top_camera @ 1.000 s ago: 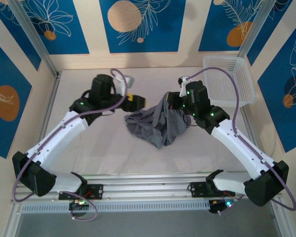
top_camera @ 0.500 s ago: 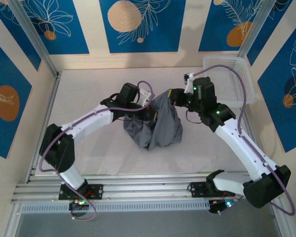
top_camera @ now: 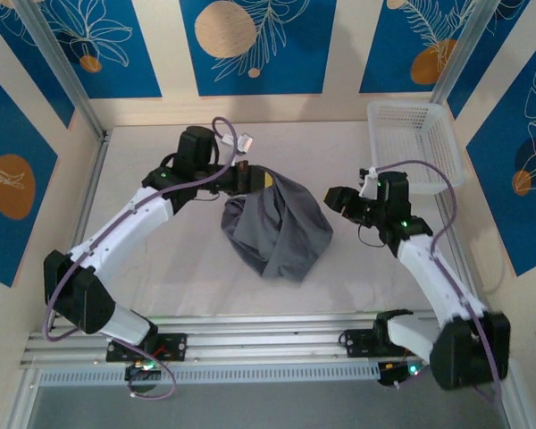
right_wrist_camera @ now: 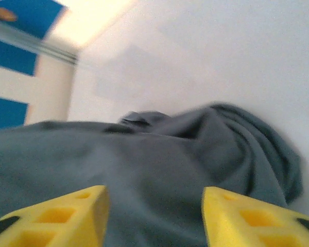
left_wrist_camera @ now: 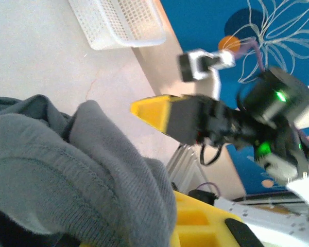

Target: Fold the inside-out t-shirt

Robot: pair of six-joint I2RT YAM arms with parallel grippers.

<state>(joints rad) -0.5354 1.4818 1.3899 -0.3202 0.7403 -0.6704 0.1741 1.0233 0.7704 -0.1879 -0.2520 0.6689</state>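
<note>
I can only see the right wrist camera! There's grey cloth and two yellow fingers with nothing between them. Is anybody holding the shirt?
Observer: Yes. The left tool is shut on the far-left edge of the inside-out t-shirt.
Operator: Is the shirt lying flat?
Observer: No. From above it's a bunched heap in the middle of the table.
Operator: So where's my tool?
Observer: The right tool sits open beside the heap's right edge.
</note>
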